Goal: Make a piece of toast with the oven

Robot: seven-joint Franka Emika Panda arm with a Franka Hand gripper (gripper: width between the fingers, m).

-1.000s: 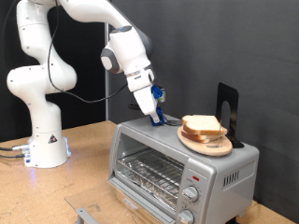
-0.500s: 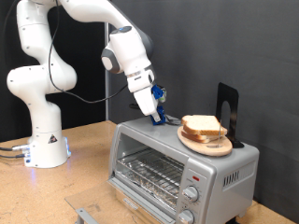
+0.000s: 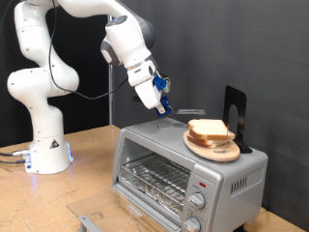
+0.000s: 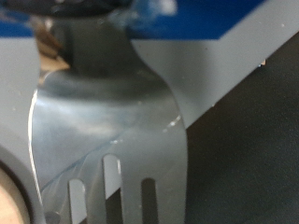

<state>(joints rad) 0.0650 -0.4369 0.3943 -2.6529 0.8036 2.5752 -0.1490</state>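
Note:
My gripper point(image 3: 162, 95) hangs above the end of the silver toaster oven point(image 3: 183, 162) nearer the exterior view's left. It is shut on the handle of a metal fork point(image 3: 189, 112). The fork sticks out level towards the exterior view's right, its tines just above the bread. Pale bread slices point(image 3: 209, 129) lie stacked on a round wooden board point(image 3: 214, 149) on the oven's top. In the wrist view the fork point(image 4: 103, 121) fills the picture, under a blue finger pad point(image 4: 220, 23). The oven's open front shows the wire rack inside.
A black upright stand point(image 3: 235, 114) is on the oven's top behind the board. The robot's white base point(image 3: 43, 145) stands on the wooden table at the exterior view's left. A grey metal piece point(image 3: 87, 220) lies at the exterior view's bottom edge.
My gripper has risen and turned. The fork, which was lower, near the oven's top, now lies level in the air with its tines towards the bread.

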